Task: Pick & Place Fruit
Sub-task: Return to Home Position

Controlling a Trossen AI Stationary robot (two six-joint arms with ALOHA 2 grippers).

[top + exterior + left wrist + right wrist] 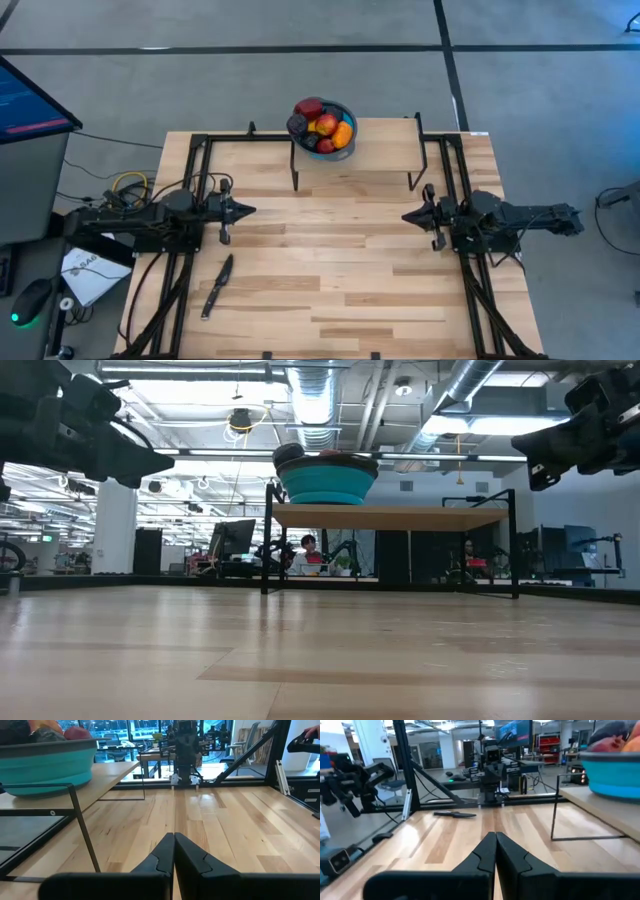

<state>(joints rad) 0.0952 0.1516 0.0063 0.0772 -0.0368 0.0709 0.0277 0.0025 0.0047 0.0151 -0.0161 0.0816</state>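
Observation:
The fruit [322, 126], a heap of dark purple, red, orange and yellow pieces, lies in a teal bowl [346, 109] that stands on a raised wooden shelf [378, 148] at the table's far edge. In the low view the bowl [327, 480] sits on the shelf above the table. My left gripper [250, 211] hovers over the table's left side, shut and empty. My right gripper [406, 217] hovers over the right side, shut and empty. Both point at each other across the middle, well short of the shelf.
A dark knife [217, 285] lies on the table near the left arm, toward the near edge. The shelf stands on thin black legs [295, 168] with open space beneath. Bare wood [330, 250] stretches between the grippers. A monitor and cables sit off the table's left.

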